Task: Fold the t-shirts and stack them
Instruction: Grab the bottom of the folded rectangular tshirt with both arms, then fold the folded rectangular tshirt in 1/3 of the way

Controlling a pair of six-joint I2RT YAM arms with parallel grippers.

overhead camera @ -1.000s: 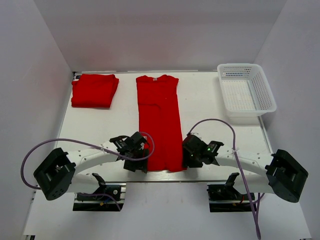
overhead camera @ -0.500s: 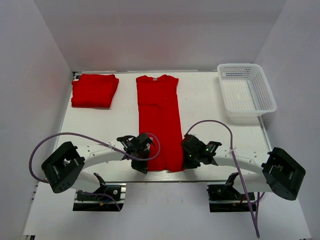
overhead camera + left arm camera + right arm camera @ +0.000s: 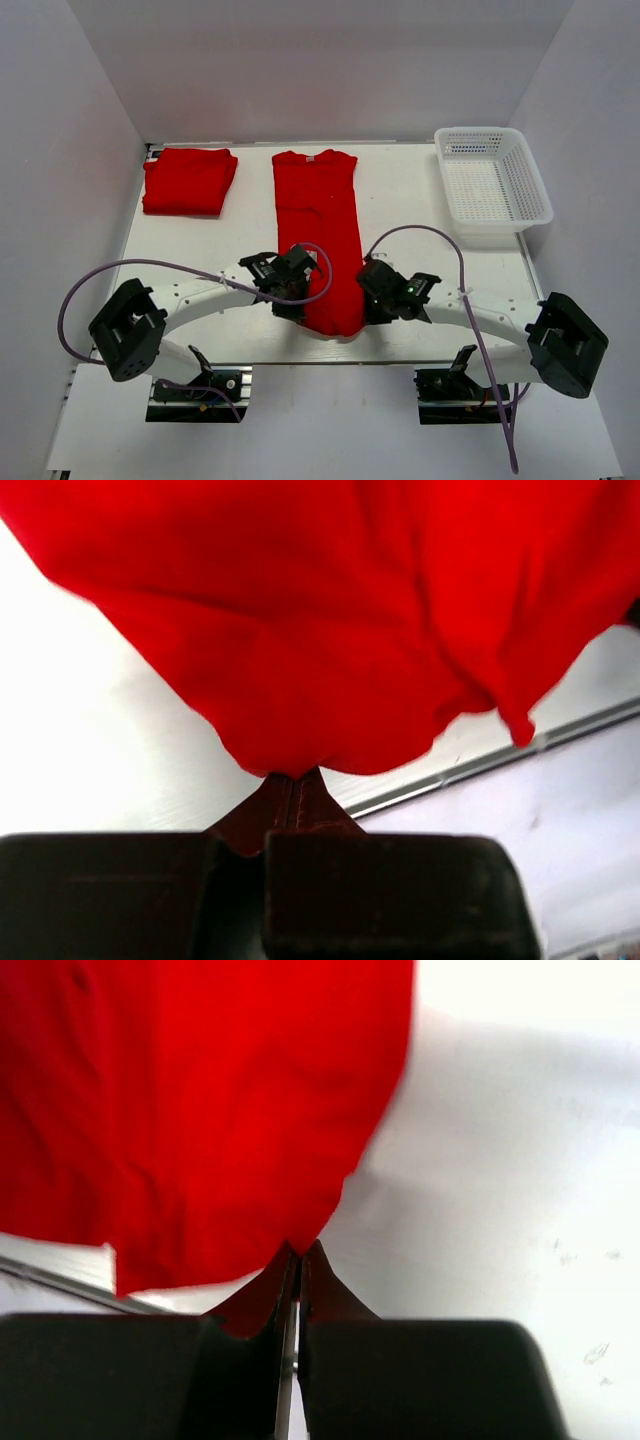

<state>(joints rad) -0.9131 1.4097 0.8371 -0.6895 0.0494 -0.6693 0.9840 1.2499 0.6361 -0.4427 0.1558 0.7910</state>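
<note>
Now, t-shirt [image 3: 318, 215]: red, narrow strip, near hem apparently raised.
Axis: near–far, collar toward far edge.
left gripper [image 3: 293, 778], right gripper [image 3: 297, 1250]: both clenched on hem.

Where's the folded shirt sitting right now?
Top view: the folded shirt lies at the far-left corner of the table, left of the spread shirt, opposite the basket.

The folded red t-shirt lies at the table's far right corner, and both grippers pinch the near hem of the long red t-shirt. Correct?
No: the top external view shows the folded red t-shirt at the far left corner. The left gripper and right gripper do pinch the near hem of the long red t-shirt.
</note>
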